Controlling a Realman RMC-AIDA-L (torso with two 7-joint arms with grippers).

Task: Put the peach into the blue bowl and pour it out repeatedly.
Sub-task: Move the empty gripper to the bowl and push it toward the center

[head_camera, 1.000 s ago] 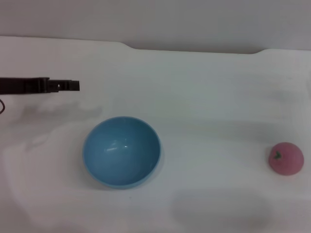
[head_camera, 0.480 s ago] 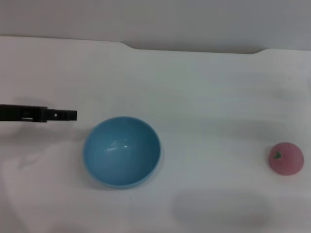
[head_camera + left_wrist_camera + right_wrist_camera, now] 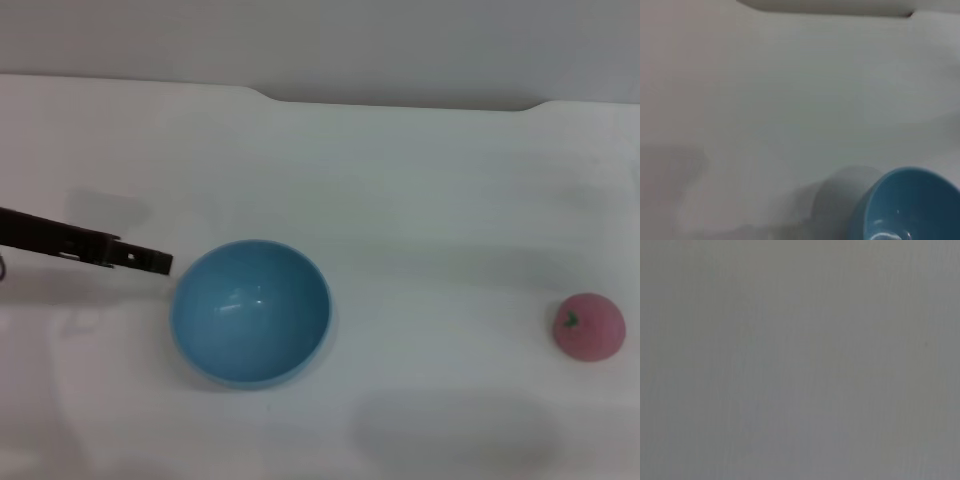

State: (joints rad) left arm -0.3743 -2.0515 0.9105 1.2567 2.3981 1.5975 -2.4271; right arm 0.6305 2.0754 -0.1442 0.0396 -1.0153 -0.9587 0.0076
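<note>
The blue bowl (image 3: 250, 311) stands upright and empty on the white table, left of centre in the head view. It also shows in the left wrist view (image 3: 907, 206). The pink peach (image 3: 589, 326) lies far to the right, near the table's right edge, its green stem mark facing up and left. My left gripper (image 3: 160, 263) reaches in from the left, thin and dark, its tip just left of the bowl's rim. My right gripper is out of view.
The white table (image 3: 420, 200) ends at a far edge with a grey wall behind. The right wrist view shows only a plain grey surface.
My left gripper has moved toward me and down, from beyond the bowl's far left to right beside its left rim. The bowl and peach have not moved.
</note>
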